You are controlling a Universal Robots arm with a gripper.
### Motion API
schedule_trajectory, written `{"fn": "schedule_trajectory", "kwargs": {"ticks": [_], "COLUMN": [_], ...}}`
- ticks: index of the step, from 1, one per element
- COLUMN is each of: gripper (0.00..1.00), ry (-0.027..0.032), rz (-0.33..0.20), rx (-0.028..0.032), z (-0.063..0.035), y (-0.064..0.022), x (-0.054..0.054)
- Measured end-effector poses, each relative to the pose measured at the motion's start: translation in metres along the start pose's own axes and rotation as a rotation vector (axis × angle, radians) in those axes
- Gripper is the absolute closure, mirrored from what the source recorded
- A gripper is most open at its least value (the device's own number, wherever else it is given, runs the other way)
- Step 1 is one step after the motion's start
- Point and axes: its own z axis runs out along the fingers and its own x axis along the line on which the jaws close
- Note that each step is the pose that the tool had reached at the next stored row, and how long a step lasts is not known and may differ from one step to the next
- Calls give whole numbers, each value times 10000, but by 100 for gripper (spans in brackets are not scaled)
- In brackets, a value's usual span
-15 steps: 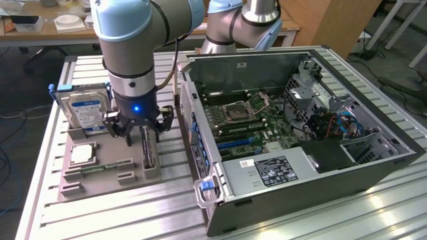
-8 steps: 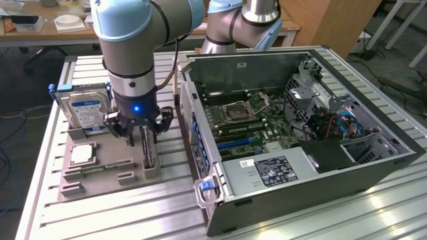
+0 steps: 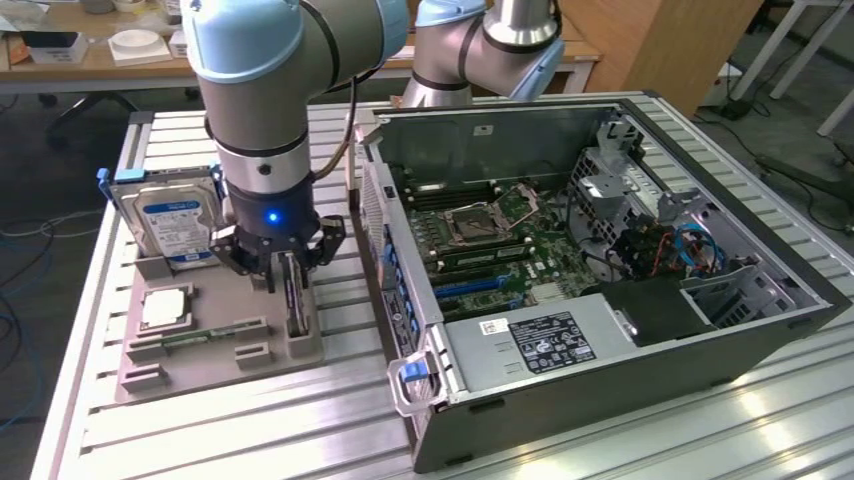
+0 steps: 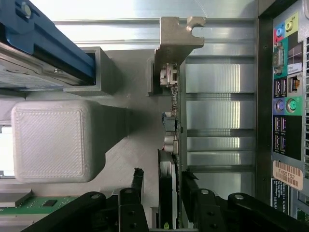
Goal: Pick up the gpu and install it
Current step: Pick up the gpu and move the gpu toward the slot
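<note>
Holder at the exterior view's left, computer case right of it, hard drive upright at its far end, card on edge in its right slot

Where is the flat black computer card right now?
On the exterior view's left, the thin black-faced gpu card stands on edge in the grey holder tray, straddled by the black gripper, beside the open computer case.

gripper astride upright gpu, beside computer case
</note>
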Motion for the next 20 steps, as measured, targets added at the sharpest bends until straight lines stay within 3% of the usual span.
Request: {"fn": "schedule_trajectory", "kwargs": {"ticks": [14,16,17,20], "gripper": [56,57,64,64], "ry": [1,1,0,0], "rz": [0,0,1,-1], "rx": [0,0,0,-1], "z": [3,3,3,6], "y": [1,1,1,1], "x": [-24,-24,-24,-35]}}
